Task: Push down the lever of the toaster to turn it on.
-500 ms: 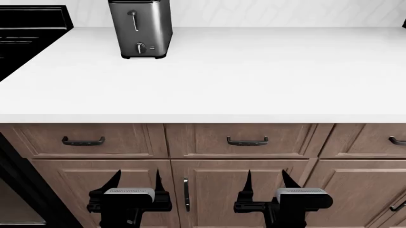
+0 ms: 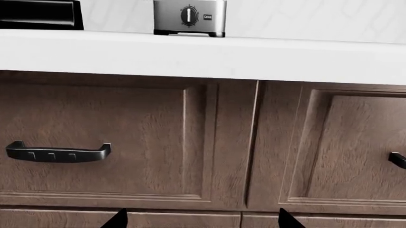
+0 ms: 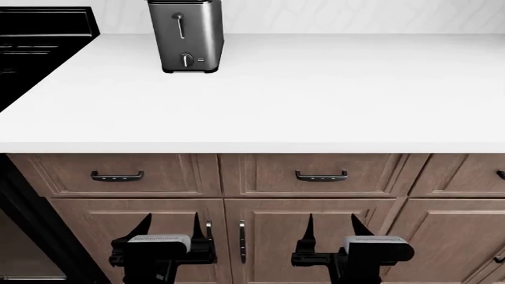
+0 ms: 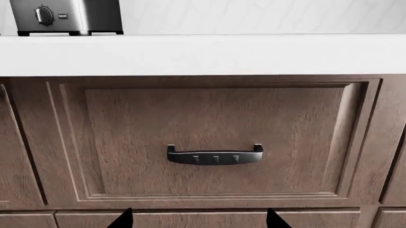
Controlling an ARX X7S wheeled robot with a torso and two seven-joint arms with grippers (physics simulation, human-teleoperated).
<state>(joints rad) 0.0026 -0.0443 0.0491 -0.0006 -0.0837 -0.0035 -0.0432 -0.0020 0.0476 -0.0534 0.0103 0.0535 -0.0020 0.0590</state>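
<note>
The toaster (image 3: 187, 35) is a tall brushed-steel box with a black base, standing at the back left of the white counter (image 3: 316, 94). Its lever (image 3: 180, 22) is a slim tab near the top of a thin vertical slot, above the round dial (image 3: 186, 60). The toaster's lower part also shows in the left wrist view (image 2: 189, 16) and the right wrist view (image 4: 63, 16); the lever is out of both. My left gripper (image 3: 170, 228) and right gripper (image 3: 332, 228) are both open and empty, low in front of the cabinet doors, far below and in front of the toaster.
A black stove (image 3: 35, 41) sits at the counter's left end. Wooden drawers with dark handles (image 3: 321, 176) run under the counter's front edge. A white wall (image 3: 355, 15) rises behind the counter.
The whole scene has shifted slightly right in the head view; the toaster and drawer handles sit further right. Both grippers keep their pose and stay open.
</note>
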